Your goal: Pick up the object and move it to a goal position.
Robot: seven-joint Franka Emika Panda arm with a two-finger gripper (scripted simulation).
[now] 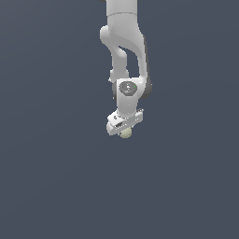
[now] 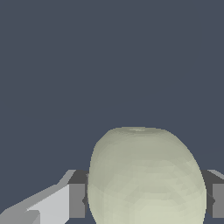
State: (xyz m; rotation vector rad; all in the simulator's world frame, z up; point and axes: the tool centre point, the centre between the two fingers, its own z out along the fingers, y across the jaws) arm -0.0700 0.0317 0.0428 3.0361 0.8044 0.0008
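Plain dark slate-blue surface (image 1: pixel 51 186), uniform throughout

A bare simulator scene — flat slate-grey backdrop (image 1: pixel 46 186), no room, no furnishings.

The exterior view faces the arm (image 1: pixel 125 56) from afar; the wrist view sits close behind the ball (image 2: pixel 146 177), seen by both.

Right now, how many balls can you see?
1. The pale yellowish-green ball sits between the fingers of the white end effector. No other ball shows in either view.
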